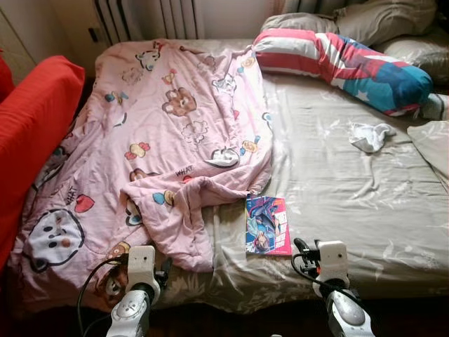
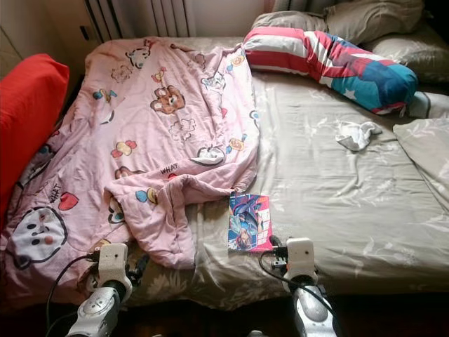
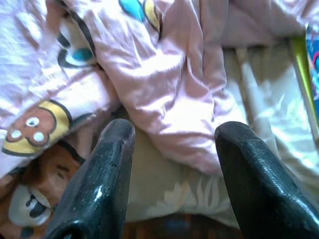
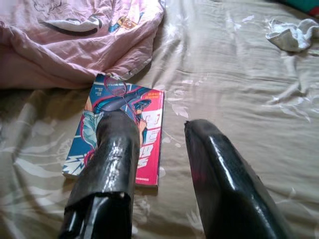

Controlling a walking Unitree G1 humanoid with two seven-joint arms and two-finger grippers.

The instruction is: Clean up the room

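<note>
A: What lies on the bed (image 1: 351,203)?

B: A pink quilt (image 1: 161,133) printed with cartoon bears covers its left half, one corner folded back on itself near the front edge. Just beside that fold, on the grey-green sheet, a bright comic book (image 1: 267,225) lies flat, its top edge just against the quilt.

A: And further back?

B: A white sock (image 1: 370,136) (crumpled) sits on the bare sheet, well apart from the book. A striped red, white and blue bolster (image 1: 344,62) lies across the head of the bed, with grey pillows (image 1: 382,20) behind it. A red armchair (image 1: 31,133) stands at the bed's left side.

A: The pincers?

B: The left pincer (image 3: 172,144) hovers at the bed's front edge, fingers spread apart with nothing between them, pointing at the quilt's folded corner. The right pincer (image 4: 159,144) is likewise parted and holding nothing; one finger (image 4: 117,149) overlaps the book's cover in the wrist view, though it does not touch.
</note>
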